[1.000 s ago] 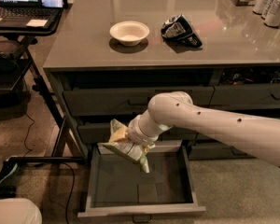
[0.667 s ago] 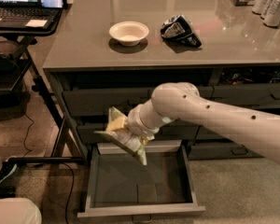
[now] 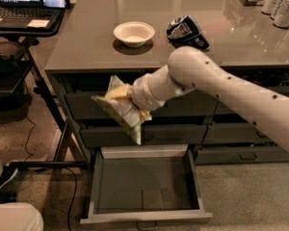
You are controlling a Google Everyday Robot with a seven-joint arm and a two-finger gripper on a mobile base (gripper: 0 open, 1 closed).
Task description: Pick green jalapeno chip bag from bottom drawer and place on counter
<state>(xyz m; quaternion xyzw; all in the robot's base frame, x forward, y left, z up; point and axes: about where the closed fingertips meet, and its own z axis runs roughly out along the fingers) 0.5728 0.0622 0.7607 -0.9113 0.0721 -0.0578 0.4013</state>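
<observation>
The green jalapeno chip bag hangs in the air in front of the upper drawers, below the counter's front edge. My gripper is shut on the bag's right side, at the end of my white arm that reaches in from the right. The bottom drawer is pulled out and its inside shows bare. The counter lies just above and behind the bag.
A white bowl and a dark blue-black and silver snack bag sit on the counter. Cans stand at the far right. A black side table with a laptop stands at the left, its legs beside the cabinet.
My gripper has lifted the chip bag up out of the bottom drawer to the height of the upper drawers, and a little to the left.
</observation>
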